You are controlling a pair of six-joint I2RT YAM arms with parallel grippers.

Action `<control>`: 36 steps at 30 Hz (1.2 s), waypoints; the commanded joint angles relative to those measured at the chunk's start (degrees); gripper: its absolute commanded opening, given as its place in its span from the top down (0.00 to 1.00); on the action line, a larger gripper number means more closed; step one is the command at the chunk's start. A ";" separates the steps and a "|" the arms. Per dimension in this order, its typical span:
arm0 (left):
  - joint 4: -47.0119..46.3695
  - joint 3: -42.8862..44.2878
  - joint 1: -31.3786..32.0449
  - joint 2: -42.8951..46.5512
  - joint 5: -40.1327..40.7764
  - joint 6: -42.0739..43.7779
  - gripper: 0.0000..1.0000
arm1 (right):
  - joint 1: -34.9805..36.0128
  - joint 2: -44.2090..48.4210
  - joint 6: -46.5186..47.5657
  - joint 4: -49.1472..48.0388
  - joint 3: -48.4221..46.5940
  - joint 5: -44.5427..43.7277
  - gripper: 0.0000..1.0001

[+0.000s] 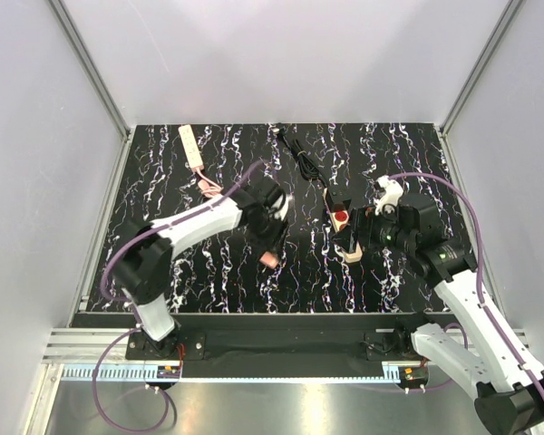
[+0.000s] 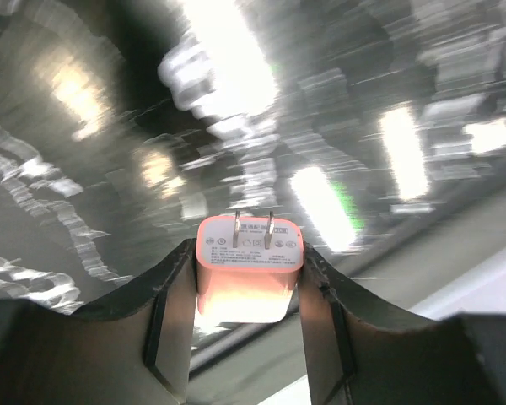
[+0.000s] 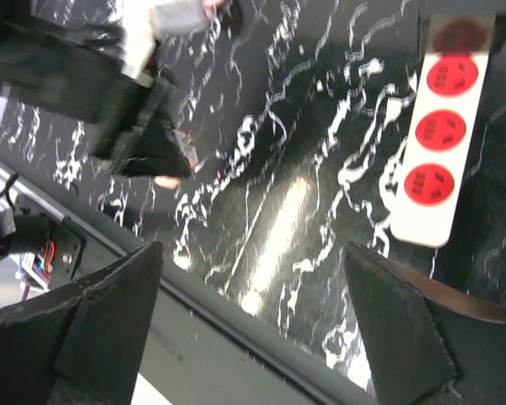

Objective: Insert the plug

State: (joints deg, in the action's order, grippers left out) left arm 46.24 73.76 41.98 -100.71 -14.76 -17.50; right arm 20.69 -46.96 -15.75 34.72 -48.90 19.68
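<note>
My left gripper (image 1: 270, 252) is shut on a pink plug (image 2: 248, 263) whose two metal prongs point up in the left wrist view; it hangs above the black marbled table, left of centre. The plug shows as a small pink block (image 1: 270, 259) in the top view. A white power strip (image 1: 343, 232) with red sockets (image 3: 443, 131) lies right of centre, its black cable running to the back. My right gripper (image 1: 374, 228) is open and empty, just right of the strip. The strip (image 3: 437, 152) lies at the upper right of the right wrist view.
A second cream power strip (image 1: 192, 145) lies at the back left, with a pink cable (image 1: 210, 188) beside it. The table's front edge (image 1: 272, 315) and a metal rail run along the near side. White walls enclose the table.
</note>
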 commanded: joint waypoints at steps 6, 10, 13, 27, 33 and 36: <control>-33.84 -2.55 -4.71 17.37 -24.07 -34.76 1.00 | 3.39 5.21 -2.79 -21.25 1.61 -2.63 0.13; -58.50 -13.88 -7.26 22.39 -25.93 -57.17 1.00 | 6.37 6.97 -3.76 -34.07 4.08 -4.82 0.19; -68.81 -18.90 -7.35 23.27 -23.48 -68.09 1.00 | 9.63 4.79 -2.89 -39.36 4.17 -7.72 0.20; -78.83 -25.15 -6.82 26.88 -10.99 -83.92 1.00 | 23.87 -7.88 7.57 -47.46 1.62 -21.43 0.20; -80.25 -26.82 -5.85 27.23 -8.70 -86.04 1.00 | 25.19 -10.43 9.68 -52.38 1.09 -22.32 0.35; -79.90 -26.21 -5.85 26.62 -8.97 -85.69 1.00 | 25.54 -10.87 10.03 -54.49 1.70 -23.20 0.41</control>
State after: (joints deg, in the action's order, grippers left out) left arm -28.88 46.96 36.03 -75.16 -25.63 -102.06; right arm 45.47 -57.80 -7.70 -13.28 -45.54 -0.69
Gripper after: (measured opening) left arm 0.472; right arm 0.605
